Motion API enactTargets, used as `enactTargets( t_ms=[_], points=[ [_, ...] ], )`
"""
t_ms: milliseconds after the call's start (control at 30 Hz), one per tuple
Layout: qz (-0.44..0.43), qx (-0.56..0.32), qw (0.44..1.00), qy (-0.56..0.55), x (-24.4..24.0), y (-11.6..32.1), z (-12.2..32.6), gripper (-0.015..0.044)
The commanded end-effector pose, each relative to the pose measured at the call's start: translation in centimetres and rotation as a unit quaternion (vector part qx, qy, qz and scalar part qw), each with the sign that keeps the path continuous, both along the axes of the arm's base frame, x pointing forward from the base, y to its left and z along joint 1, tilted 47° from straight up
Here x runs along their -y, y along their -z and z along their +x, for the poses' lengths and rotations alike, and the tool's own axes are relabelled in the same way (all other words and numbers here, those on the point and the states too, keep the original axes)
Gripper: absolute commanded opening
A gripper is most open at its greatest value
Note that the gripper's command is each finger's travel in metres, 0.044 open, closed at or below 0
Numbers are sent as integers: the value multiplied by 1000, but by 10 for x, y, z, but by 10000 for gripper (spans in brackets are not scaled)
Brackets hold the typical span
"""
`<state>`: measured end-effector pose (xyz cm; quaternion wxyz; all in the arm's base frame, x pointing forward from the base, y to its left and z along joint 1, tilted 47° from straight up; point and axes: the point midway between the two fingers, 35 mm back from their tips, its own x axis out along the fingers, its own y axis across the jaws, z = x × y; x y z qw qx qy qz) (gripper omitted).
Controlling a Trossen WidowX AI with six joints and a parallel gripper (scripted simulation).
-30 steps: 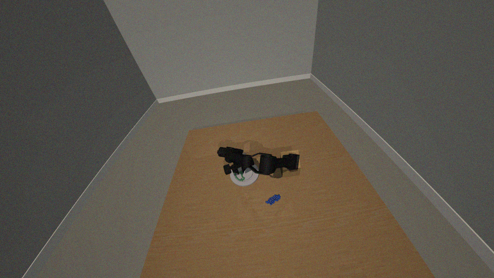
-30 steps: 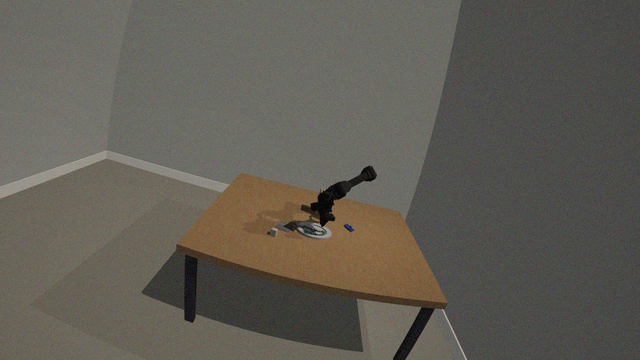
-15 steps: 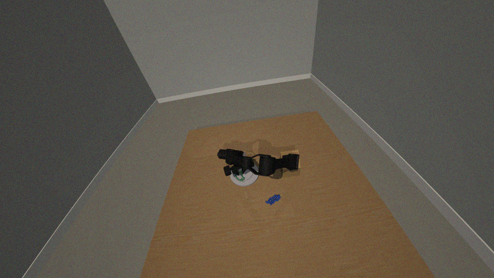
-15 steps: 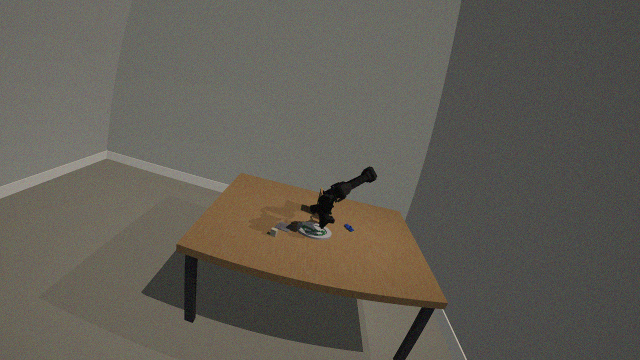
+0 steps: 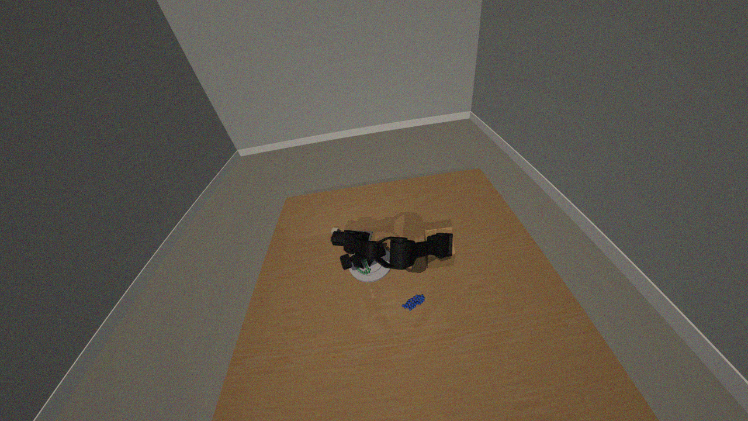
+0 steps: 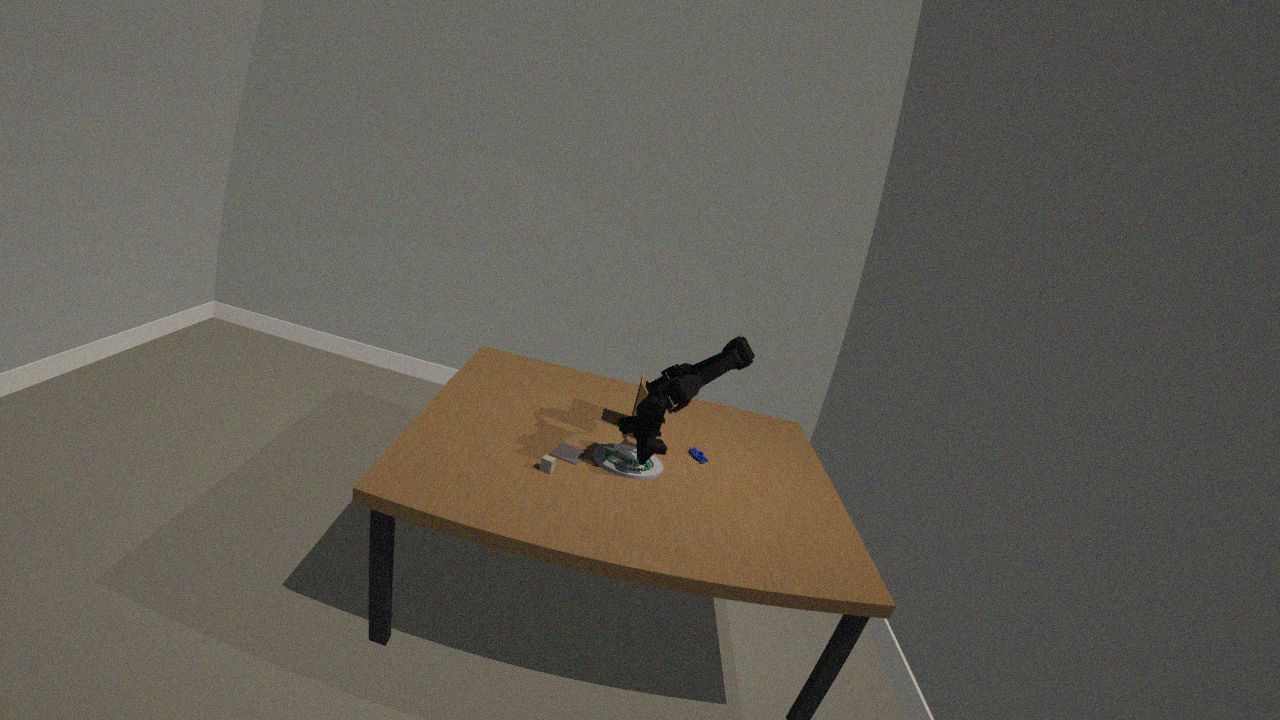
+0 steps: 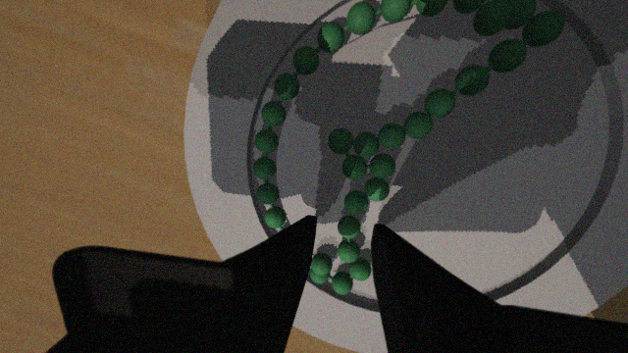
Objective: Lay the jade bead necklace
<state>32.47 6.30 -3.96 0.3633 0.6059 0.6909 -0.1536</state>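
The round grey-white bead board point(image 5: 369, 273) point(image 6: 660, 471) point(image 7: 329, 319) lies on the table with a dark circular groove. The jade bead necklace point(image 5: 364, 271) point(image 7: 265, 168) lies on it as a green loop. In the wrist view its left stretch follows the groove closely, while another stretch cuts across the middle and bunches near the bottom. My gripper point(image 6: 642, 460) point(image 7: 343, 229) is partly open, low over the board. Beads show between and beyond its fingertips, with gaps on both sides; none is gripped. The far part of the necklace is cut off by the wrist view's top edge.
A bunch of blue beads point(image 5: 414, 302) point(image 6: 698, 454) lies beside the board. A small cream cube point(image 6: 547, 463) and a flat grey square point(image 6: 568, 453) lie on its other side. An upright wooden panel point(image 6: 640, 392) stands behind the arm.
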Motion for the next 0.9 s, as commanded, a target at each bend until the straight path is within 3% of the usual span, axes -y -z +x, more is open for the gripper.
enactTargets(
  t_ms=[0, 67, 233, 867],
  points=[
    [2, -6, 1000, 3, -2, 4, -2, 120],
    [2, -6, 1000, 3, -2, 4, -2, 120],
    [0, -2, 1000, 0, -2, 2, -1, 0],
    [0, -2, 1000, 0, -2, 2, -1, 0]
  ],
)
